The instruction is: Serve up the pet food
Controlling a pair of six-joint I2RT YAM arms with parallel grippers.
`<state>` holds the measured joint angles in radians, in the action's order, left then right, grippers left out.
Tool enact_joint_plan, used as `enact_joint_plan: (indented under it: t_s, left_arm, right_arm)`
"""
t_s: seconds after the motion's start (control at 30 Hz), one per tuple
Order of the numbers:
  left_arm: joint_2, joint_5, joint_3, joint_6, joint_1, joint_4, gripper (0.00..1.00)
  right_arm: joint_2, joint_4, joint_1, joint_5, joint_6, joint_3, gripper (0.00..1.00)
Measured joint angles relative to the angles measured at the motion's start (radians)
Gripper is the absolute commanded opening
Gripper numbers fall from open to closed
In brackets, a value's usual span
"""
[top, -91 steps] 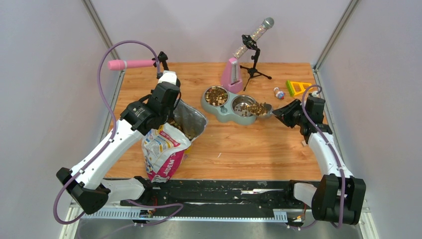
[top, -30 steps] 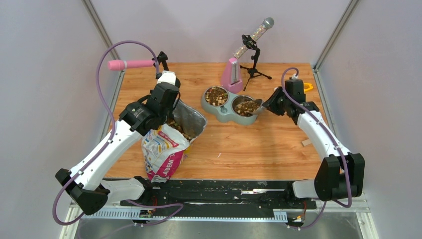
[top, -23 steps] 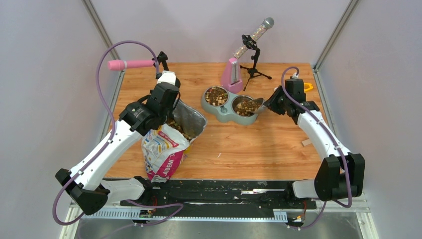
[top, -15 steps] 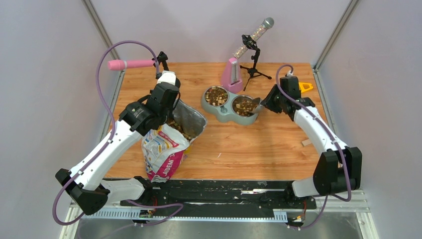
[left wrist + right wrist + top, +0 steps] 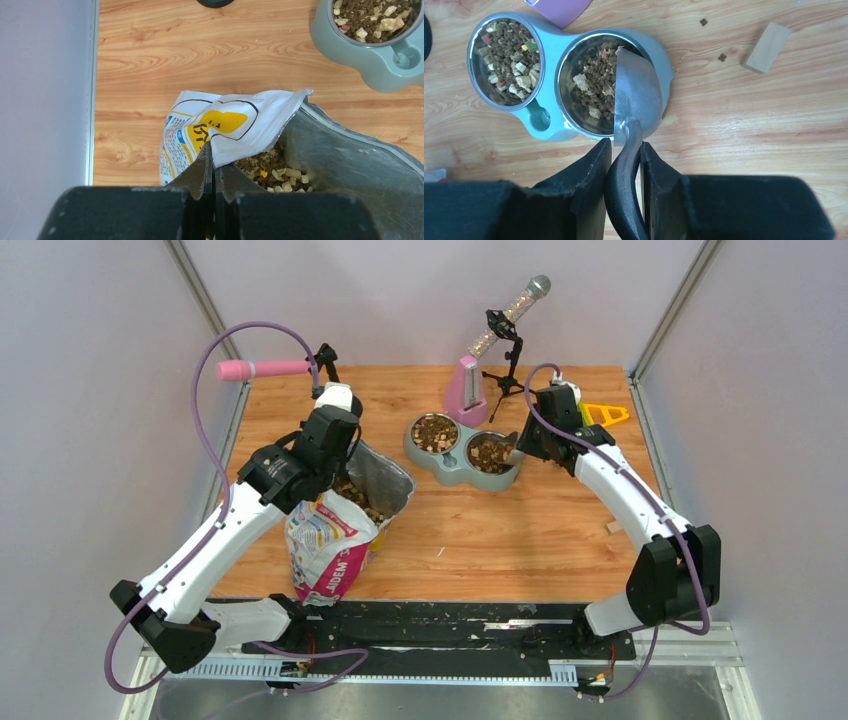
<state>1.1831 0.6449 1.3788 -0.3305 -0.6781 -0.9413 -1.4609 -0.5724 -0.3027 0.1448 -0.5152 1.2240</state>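
Grippers: two. Right gripper clamps the handle of one scoop, jaws narrowly apart. The scoop is tipped over the right bowl of one twin-bowl feeder, upper centre of frame. Pet food sits in both bowls and in the bag. Left gripper is pinched fully on the rim of one bag, lower centre. Bag print reads roughly "AIDEM".

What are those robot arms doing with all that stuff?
They are dishing up pet food. The left hand pinches the top edge of the printed bag, holding it open. The right hand grips a metal scoop by its handle, tipped over one bowl of the teal double feeder. Both bowls already have food in them.
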Motion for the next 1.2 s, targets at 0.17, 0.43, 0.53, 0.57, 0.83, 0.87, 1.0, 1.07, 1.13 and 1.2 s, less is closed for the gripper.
enact_joint_plan:
  t_s: [0.17, 0.43, 0.53, 0.57, 0.83, 0.87, 1.0, 1.07, 1.13, 1.2]
  left_arm:
    - [-0.002, 0.0, 0.0, 0.0, 0.0, -0.001, 0.0]
    - [-0.004, 0.0, 0.0, 0.0, 0.0, -0.001, 0.0]
    - [-0.005, 0.0, 0.0, 0.0, 0.0, -0.002, 0.0]
    - [-0.005, 0.0, 0.0, 0.0, 0.0, -0.002, 0.0]
    - [-0.006, 0.0, 0.0, 0.0, 0.0, -0.002, 0.0]
    - [-0.006, 0.0, 0.0, 0.0, 0.0, -0.002, 0.0]
    - [-0.007, 0.0, 0.0, 0.0, 0.0, -0.003, 0.0]
    - [-0.008, 0.0, 0.0, 0.0, 0.0, -0.003, 0.0]
    - [-0.008, 0.0, 0.0, 0.0, 0.0, -0.004, 0.0]
    - [-0.009, 0.0, 0.0, 0.0, 0.0, -0.004, 0.0]
  right_arm:
    - [-0.027, -0.018, -0.007, 0.019, 0.051, 0.039, 0.0]
    - [-0.08, -0.022, -0.064, 0.06, 0.1, 0.085, 0.0]
    - [-0.08, -0.023, -0.084, 0.083, 0.117, 0.087, 0.0]
    - [-0.08, -0.023, -0.089, 0.09, 0.121, 0.087, 0.0]
    - [-0.08, -0.029, -0.116, 0.145, 0.153, 0.089, 0.0]
    - [-0.08, -0.032, -0.121, 0.154, 0.161, 0.09, 0.0]
    - [-0.08, -0.038, -0.142, 0.189, 0.181, 0.095, 0.0]
    - [-0.08, -0.037, -0.151, 0.209, 0.194, 0.097, 0.0]
    - [-0.078, -0.037, -0.16, 0.227, 0.203, 0.097, 0.0]
    - [-0.073, -0.037, -0.166, 0.242, 0.211, 0.097, 0.0]
